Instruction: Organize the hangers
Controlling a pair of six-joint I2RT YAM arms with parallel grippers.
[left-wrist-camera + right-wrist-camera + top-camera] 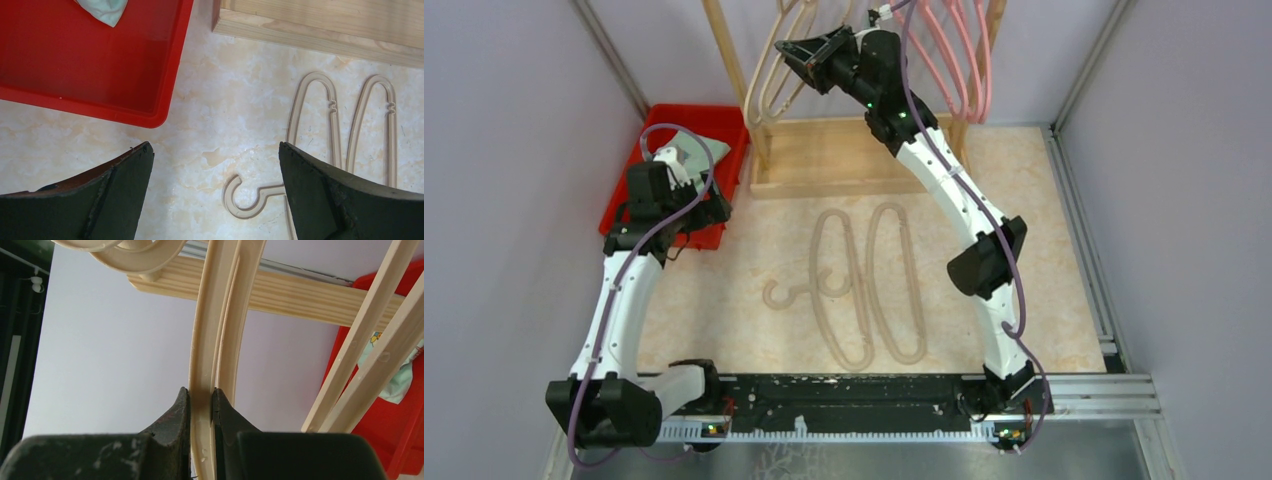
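Our right fingers (172,420) pinch a beige hanger (204,340) beside the wooden rack rail (300,295); we should check its hook sits over the rail before letting go. Our left fingers (125,175) gape wide, empty, near two hangers (869,285) lying on the surface (1064,220).

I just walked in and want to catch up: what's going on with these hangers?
The right hand is shut on a beige hanger up at the wooden rack, where pink hangers hang toward the right end. The left hand hovers open and empty over the table beside the red bin. Two more beige hangers lie flat on the table, not yet hung.
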